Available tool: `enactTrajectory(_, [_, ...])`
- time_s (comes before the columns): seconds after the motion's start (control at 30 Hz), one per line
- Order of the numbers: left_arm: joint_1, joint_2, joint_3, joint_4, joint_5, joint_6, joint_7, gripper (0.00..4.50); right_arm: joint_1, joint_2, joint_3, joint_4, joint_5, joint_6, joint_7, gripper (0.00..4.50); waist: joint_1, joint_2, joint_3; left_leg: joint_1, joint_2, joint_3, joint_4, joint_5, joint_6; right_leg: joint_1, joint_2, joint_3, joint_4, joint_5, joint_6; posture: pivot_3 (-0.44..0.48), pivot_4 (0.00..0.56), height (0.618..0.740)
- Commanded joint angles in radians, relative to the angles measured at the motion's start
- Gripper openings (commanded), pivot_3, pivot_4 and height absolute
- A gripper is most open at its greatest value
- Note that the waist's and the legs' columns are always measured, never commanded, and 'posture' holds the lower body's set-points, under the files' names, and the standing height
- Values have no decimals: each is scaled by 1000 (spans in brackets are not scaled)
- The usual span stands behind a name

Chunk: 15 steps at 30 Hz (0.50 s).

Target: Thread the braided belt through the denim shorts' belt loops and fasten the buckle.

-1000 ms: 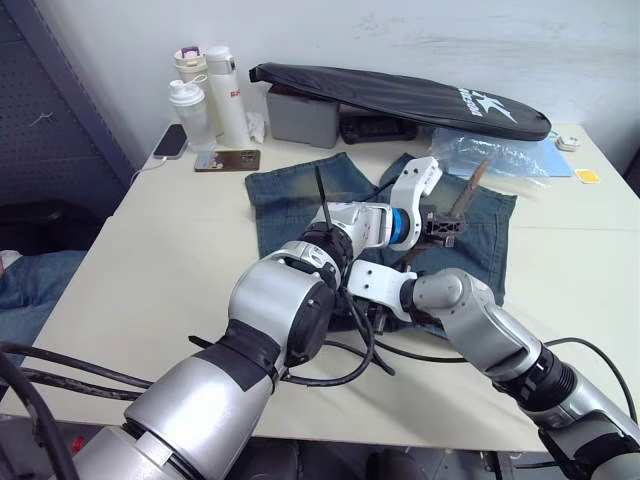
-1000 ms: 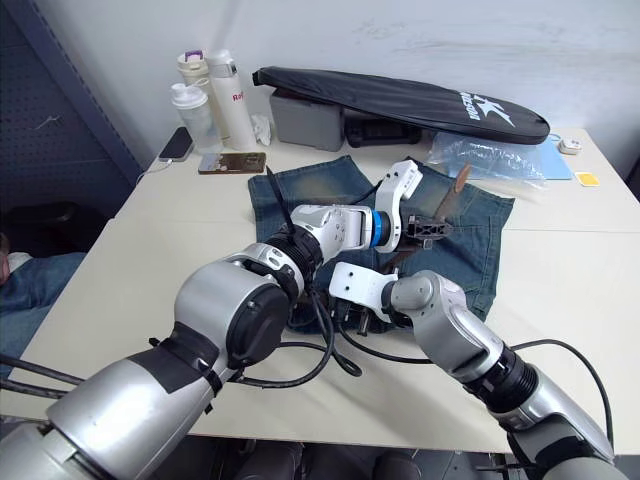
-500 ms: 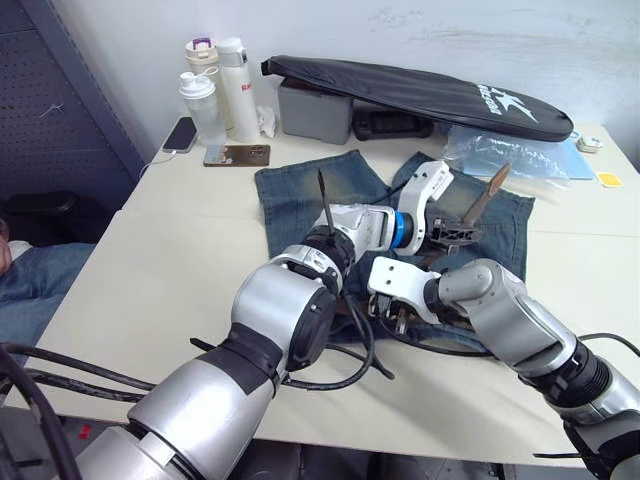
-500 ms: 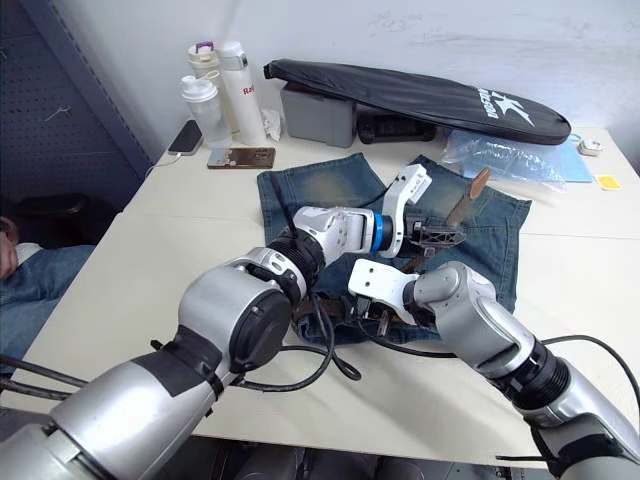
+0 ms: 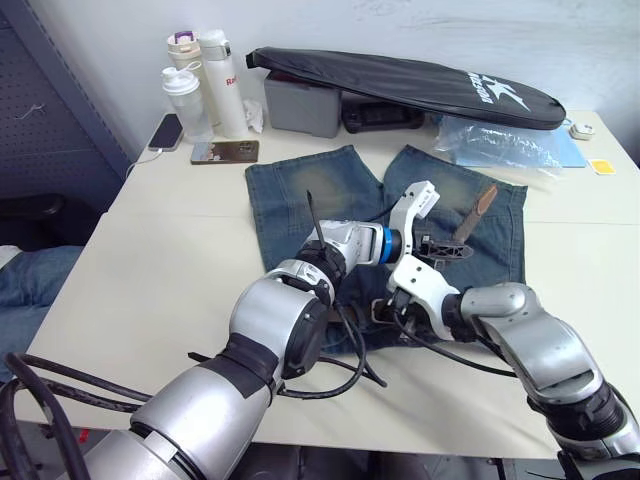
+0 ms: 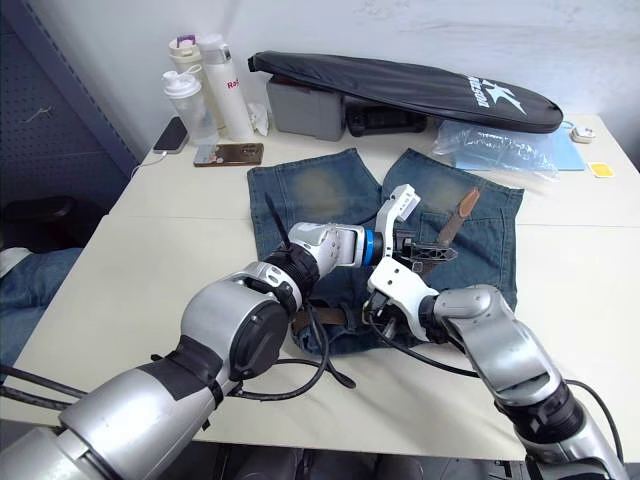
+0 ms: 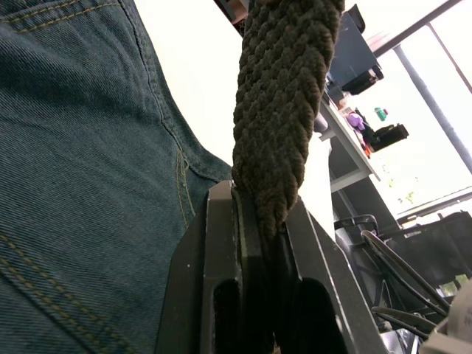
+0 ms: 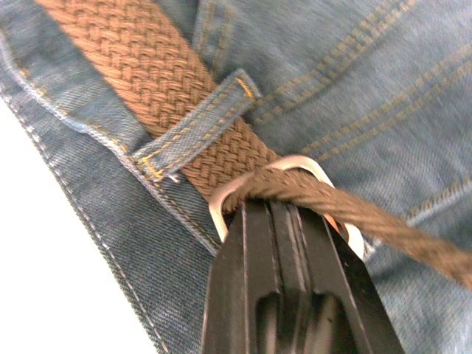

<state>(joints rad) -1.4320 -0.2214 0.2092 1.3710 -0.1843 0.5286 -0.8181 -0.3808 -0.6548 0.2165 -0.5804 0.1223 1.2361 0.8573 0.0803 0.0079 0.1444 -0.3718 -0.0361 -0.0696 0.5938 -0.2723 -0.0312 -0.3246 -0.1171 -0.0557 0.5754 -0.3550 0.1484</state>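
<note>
My left gripper (image 7: 258, 221) pinches the braided belt (image 7: 284, 110); right gripper (image 8: 276, 221) closed against the buckle (image 8: 295, 173), beside a belt loop (image 8: 195, 129) holding the belt.

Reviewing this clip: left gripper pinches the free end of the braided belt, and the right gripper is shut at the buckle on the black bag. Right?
Not quite. The right gripper is shut at the buckle on the denim shorts, not the bag, as the right wrist view shows. The left gripper does pinch the braided belt.
</note>
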Motion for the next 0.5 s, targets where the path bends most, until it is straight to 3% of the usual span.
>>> enactTrajectory(0.03, [27,34,-9,-43,13,5,-20,0,48,-16,-94,-32,64,104,-30,25,-2,1,1,0,0,0,0,0,0,0,0,0,0,0,0,0,150,740])
enactTrajectory(0.5, [86,111,-28,-62,27,43,-52,0,39,-119,-285,-97,186,212,-115,25,-3,1,9,0,0,0,0,1,1,-1,0,0,0,0,0,0,150,740])
